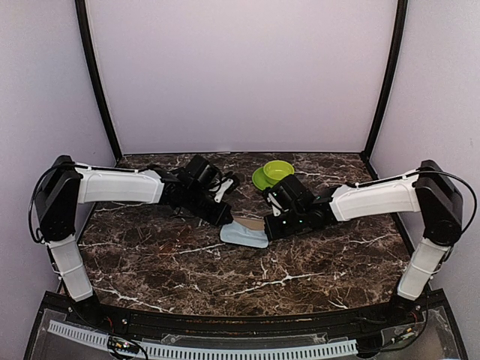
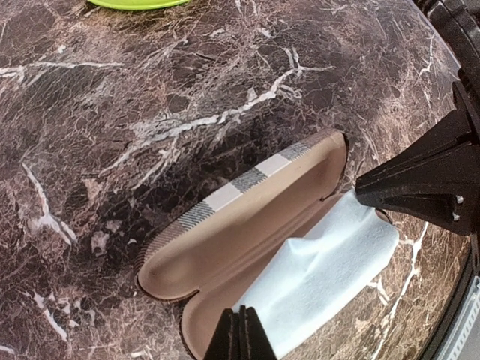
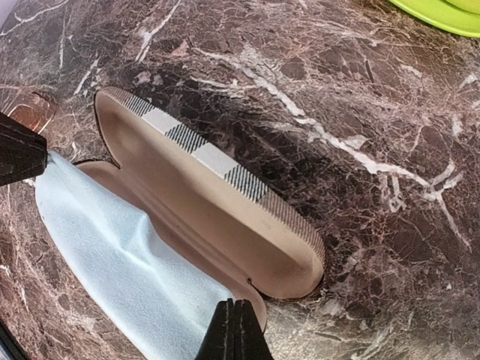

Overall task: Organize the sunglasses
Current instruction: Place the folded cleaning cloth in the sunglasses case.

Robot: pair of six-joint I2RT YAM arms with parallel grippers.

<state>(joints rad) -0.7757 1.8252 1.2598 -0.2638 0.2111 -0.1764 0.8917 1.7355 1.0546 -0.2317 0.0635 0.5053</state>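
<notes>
Marble tabletop [image 1: 187, 277], open case [image 2: 247, 225] at centre, left and right jaws clamped on cloth [image 2: 330, 270] edges, bowl [image 1: 273, 173] just beyond

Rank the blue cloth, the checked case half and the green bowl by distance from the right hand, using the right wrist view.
1. Blue cloth: at the right hand tips, bottom of view.
2. Checked case half: just beyond the cloth, centre.
3. Green bowl: far off, top-right corner.
</notes>
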